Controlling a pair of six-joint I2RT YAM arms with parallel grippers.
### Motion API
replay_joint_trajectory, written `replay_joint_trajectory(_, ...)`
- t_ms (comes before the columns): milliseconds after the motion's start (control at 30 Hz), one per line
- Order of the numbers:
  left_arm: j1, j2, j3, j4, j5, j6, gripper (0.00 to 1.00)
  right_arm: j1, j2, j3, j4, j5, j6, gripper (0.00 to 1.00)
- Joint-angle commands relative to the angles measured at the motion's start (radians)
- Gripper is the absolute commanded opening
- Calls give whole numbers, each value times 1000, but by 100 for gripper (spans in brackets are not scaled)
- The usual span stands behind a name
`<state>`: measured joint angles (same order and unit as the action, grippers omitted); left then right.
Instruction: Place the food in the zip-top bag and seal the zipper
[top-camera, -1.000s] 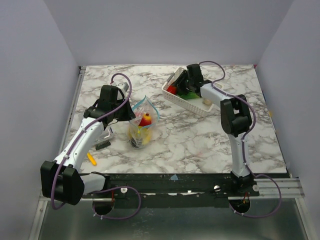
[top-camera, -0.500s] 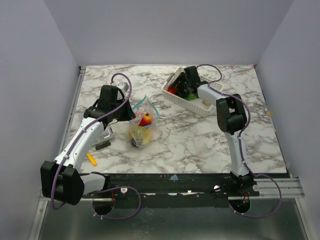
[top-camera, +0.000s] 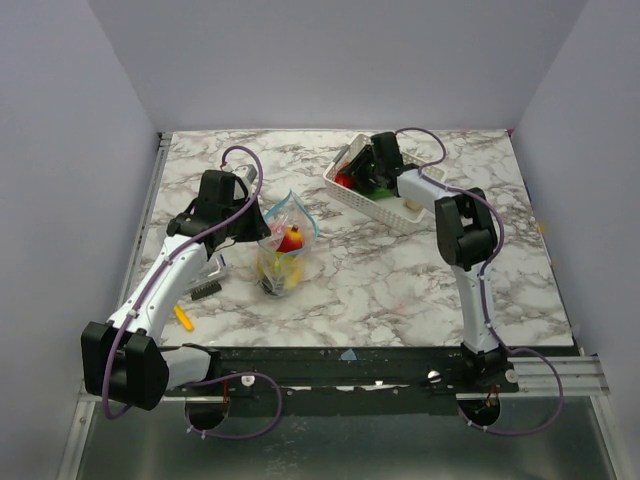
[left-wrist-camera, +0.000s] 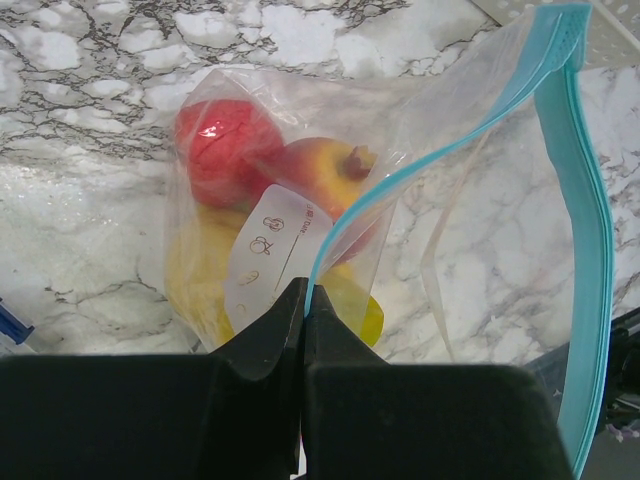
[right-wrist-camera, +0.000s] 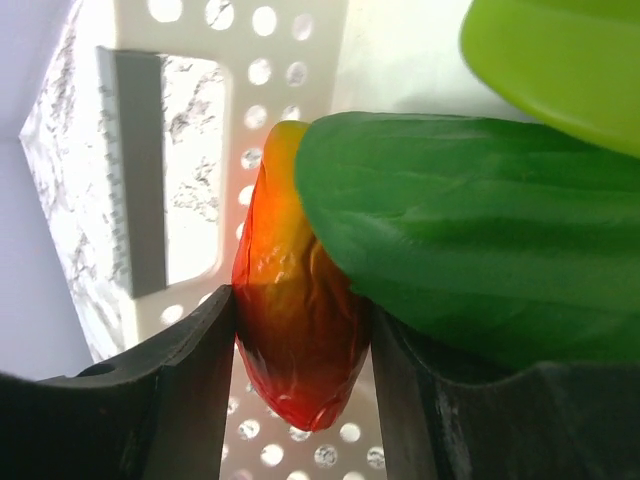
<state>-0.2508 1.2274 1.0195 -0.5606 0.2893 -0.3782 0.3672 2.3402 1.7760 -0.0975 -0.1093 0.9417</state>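
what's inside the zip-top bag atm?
Inside the zip-top bag: a red fruit, a red-yellow fruit, yellow pieces below. A white label and the left gripper cover the bottom, so the full count is unclear.

- left arm (top-camera: 160, 285) and right arm (top-camera: 480, 295): skinny white tubes with chunky black joint blocks
- a thin purple cable (top-camera: 241, 149) loops along each one
- fingers (left-wrist-camera: 250, 350) are plain matte black plastic, kinda wedge-shaped

Clear zip-top bag (left-wrist-camera: 440, 200) standing open, red-yellow food (left-wrist-camera: 320, 175) inside, zipper (left-wrist-camera: 585, 200) unsealed
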Motion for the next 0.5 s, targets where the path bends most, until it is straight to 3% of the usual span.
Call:
replay_joint_trajectory(0, 7, -22, -10, 19, 22, 4, 0, -3, -104, -20, 27, -44, -18, 31)
replay_joint_trajectory(233, 7, -35, -13, 23, 20, 5, 0, -7, -201, -44, 9, -68, -83, 21)
replay_joint_trajectory(467, 7, -43, -16, 24, 27, 5, 0, -9, -328, -119, -11, -121, -160, 21)
